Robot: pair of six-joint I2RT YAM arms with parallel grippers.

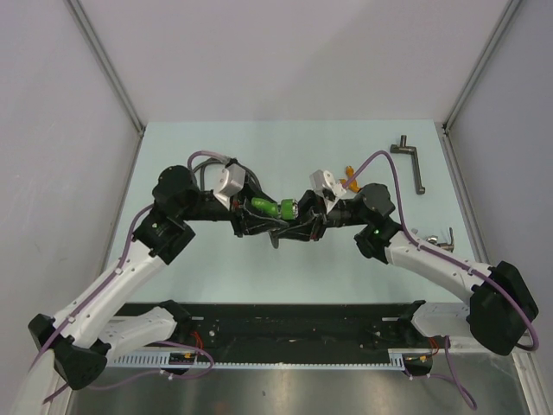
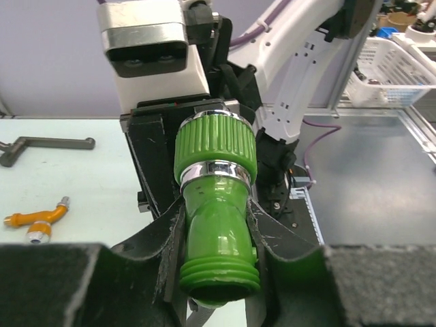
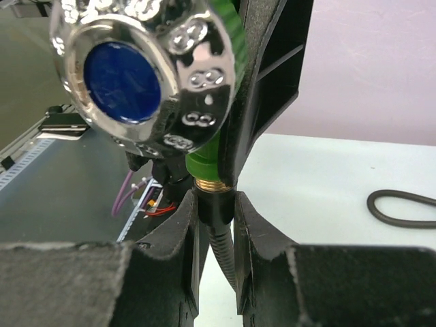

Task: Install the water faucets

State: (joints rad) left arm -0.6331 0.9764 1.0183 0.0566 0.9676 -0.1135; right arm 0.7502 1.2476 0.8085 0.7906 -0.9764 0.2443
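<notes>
Grip: left claw grasping green faucet | right claw clenched on black hose | orange faucet lying on table

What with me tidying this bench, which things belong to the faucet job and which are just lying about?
In the job:
green faucet, in the left claw
black hose, in the right claw
orange faucet, loose on the table
dark metal faucet, loose on the table

Lying about:
white basket, in the background
</notes>
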